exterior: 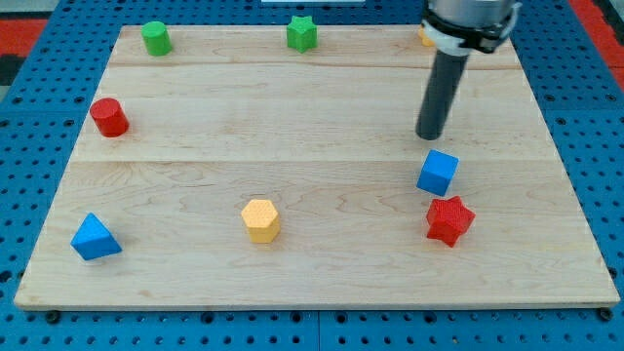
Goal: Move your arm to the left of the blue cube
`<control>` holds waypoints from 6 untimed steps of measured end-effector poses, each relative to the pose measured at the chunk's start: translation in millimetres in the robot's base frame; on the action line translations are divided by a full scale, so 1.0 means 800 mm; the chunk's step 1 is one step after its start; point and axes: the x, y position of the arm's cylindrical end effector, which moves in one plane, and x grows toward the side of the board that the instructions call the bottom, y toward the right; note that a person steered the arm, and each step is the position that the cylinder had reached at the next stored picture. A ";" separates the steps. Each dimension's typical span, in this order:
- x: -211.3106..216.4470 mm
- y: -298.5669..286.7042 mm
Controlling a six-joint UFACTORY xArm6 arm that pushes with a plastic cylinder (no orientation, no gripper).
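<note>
The blue cube [438, 173] sits on the wooden board [312, 117] at the view's right. My tip [430, 136] rests on the board just above the cube, a short gap away and slightly to its left. The dark rod rises from the tip toward the view's top. A red star [448, 219] lies just below the cube.
A yellow hexagon [260, 219] lies at bottom centre, a blue triangular block [95, 238] at bottom left, a red cylinder [109, 117] at left, a green cylinder [156, 38] at top left, a green star [302, 33] at top centre. An orange block [425, 37] is mostly hidden behind the arm.
</note>
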 end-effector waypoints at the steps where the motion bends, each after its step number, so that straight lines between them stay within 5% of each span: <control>1: 0.000 -0.029; 3: 0.068 -0.039; 6: 0.089 -0.019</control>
